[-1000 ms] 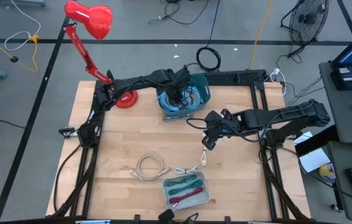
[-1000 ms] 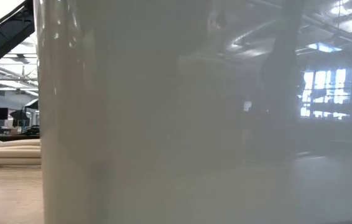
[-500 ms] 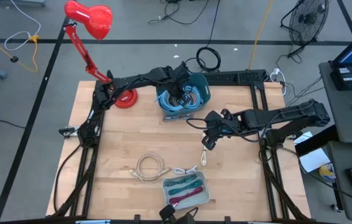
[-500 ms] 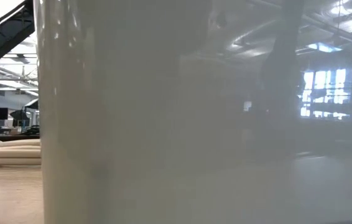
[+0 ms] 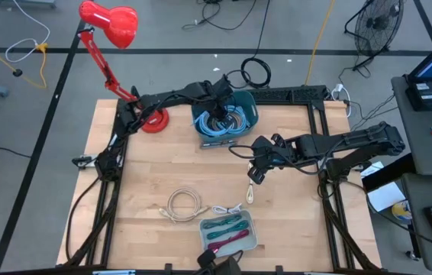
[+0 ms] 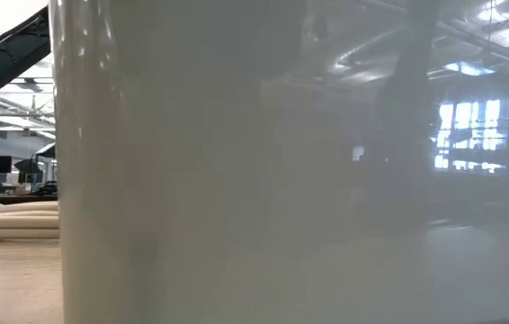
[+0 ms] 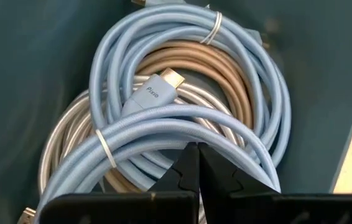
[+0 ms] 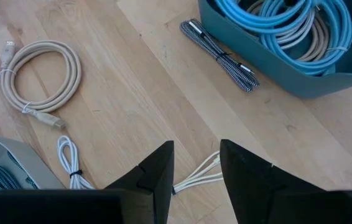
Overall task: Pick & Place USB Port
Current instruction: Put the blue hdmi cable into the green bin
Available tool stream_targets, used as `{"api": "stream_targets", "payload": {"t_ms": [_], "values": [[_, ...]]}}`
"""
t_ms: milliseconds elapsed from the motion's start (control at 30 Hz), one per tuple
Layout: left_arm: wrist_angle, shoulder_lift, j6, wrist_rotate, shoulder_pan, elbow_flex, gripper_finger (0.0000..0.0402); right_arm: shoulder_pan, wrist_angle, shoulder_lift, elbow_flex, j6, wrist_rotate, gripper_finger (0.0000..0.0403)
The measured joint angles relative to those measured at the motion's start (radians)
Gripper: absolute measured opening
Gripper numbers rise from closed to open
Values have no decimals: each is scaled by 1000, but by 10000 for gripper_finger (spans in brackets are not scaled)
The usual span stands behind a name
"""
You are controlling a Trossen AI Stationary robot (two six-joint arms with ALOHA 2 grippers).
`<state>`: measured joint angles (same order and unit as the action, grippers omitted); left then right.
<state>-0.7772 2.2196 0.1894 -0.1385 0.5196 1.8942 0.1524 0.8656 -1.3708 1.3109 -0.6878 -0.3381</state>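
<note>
Over at the far edge of the table (image 5: 124, 191), the left arm has crept a touch further over the teal bin (image 5: 248, 116) compared with a second ago, so the left gripper (image 5: 217, 107) now sits right down among the coiled cables. Honestly the blue cables in the bin and the black device at the near edge moved too; everything else on the wood is exactly where it was. My read is it's mid-pick, going for one of the cables in the bin, but nothing has come out yet.

Left arm reaches from the far left corner across to the bin, wrist tipped down into it. Its own camera shows the fingers (image 7: 185, 177) pressed together to a point, right against the light blue cable (image 7: 163, 124), and I can't tell if they've actually pinched a strand.

Right arm stretches in from the right edge toward the middle, with the right gripper (image 5: 256, 174) hanging over bare wood, jaws partly apart, nothing between them. Just below it lies a thin white cable (image 8: 194, 177).

Near edge has the grey tray (image 5: 251, 243) with a couple of cables in it already, and a beige cable (image 5: 185, 205) coiled beside it. Striped cable (image 8: 218, 55) lies just outside the bin.
</note>
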Motion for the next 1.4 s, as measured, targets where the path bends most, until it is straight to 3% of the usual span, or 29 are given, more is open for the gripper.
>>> {"api": "stream_targets", "payload": {"t_ms": [867,1167,1400], "values": [[83,1,7,-1,26,0,0,0,0,0,-1,-2,1,121],[-73,1,-41,-44,15,0,0,0,-62,0,-78,-14,55,121],[-37,1,-62,-12,-6,-1,0,0,-92,5,-109,-30,56,121]]}}
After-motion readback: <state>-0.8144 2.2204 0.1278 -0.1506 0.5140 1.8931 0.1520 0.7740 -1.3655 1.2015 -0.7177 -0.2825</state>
